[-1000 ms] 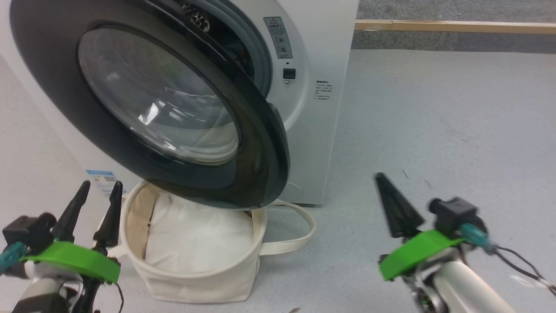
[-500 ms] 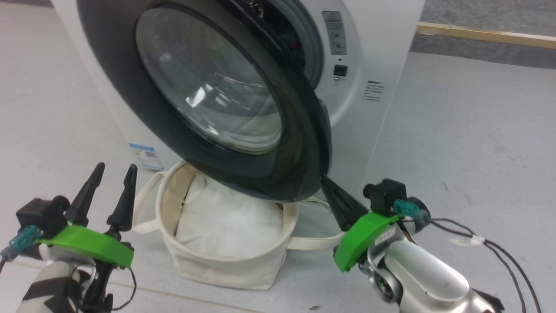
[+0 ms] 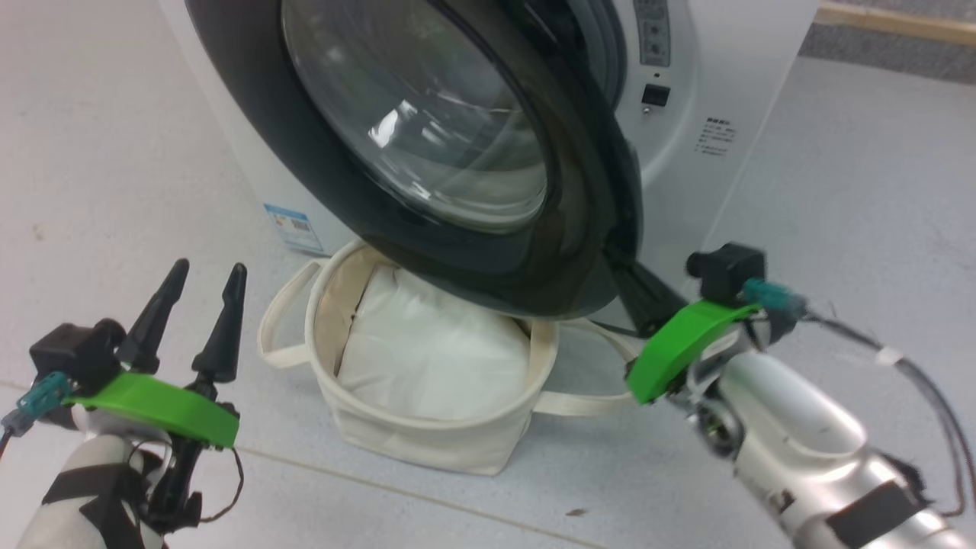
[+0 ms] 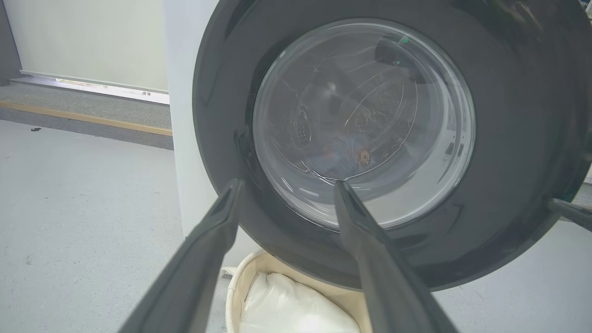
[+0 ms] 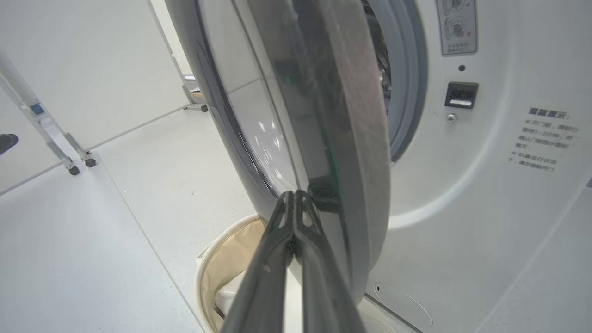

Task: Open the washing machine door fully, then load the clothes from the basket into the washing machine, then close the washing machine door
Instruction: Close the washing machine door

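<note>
Head view: the washing machine door stands partly open from the washing machine and hangs over the basket, which sits on the floor and holds a white bundle. The left gripper hovers left of the basket, jaws spread wide and gripping nothing. The right gripper has its jaws clenched together, tips at the door's lower right edge.

Left wrist view: the spread fingers frame the door's glass. In the glass a bluish patch with an orange spot shows dimly.

Right wrist view: the two fingers are pressed flat together, tips against the door's rim, above the basket.
</note>
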Motion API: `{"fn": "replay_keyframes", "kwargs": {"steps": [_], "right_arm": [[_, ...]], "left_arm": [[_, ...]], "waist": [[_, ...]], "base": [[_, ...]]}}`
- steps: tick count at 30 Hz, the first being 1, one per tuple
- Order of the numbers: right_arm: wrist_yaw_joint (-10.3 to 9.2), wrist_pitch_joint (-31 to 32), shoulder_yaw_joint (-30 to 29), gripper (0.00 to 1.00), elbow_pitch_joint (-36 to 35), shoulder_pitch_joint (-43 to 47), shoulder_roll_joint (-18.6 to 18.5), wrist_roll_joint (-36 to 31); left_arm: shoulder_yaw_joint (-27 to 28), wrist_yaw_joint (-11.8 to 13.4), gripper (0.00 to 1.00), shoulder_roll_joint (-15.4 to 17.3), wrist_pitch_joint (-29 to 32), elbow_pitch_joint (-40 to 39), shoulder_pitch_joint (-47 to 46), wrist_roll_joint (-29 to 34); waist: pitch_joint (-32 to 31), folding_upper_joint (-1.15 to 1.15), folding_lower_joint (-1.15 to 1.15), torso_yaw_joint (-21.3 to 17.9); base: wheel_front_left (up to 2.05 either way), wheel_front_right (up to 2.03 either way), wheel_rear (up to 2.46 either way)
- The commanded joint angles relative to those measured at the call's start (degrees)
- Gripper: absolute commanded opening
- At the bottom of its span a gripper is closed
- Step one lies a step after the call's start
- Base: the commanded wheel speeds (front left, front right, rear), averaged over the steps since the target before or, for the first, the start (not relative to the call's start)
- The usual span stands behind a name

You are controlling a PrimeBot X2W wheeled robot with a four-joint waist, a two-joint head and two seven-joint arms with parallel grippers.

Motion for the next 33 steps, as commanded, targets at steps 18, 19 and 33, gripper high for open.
{"fn": "replay_keyframes", "kwargs": {"steps": [18, 19, 33], "right_arm": [[-0.01, -0.7, -13.9, 0.00, 0.2, -16.6, -7.9, -4.8], [-0.01, -0.7, -14.7, 0.00, 0.0, -17.0, -7.9, -5.0], [-0.01, -0.7, -17.2, 1.00, -9.6, -2.4, -5.2, -7.7]], "left_arm": [[2.9, -0.3, 1.00, 1.9, -0.7, -5.3, -7.9, -1.1], [3.0, -0.3, 1.00, 1.8, -0.7, -5.3, -8.0, -1.0], [3.7, -0.3, 1.00, 2.5, -0.7, -2.9, -5.5, -0.9]], "waist": [[14.5, 0.00, 0.00, 3.5], [14.6, 0.00, 0.00, 3.5], [5.0, 0.00, 0.00, -4.4]], "base": [[0.00, 0.00, 0.00], [0.00, 0.00, 0.00], [0.00, 0.00, 0.00]]}}
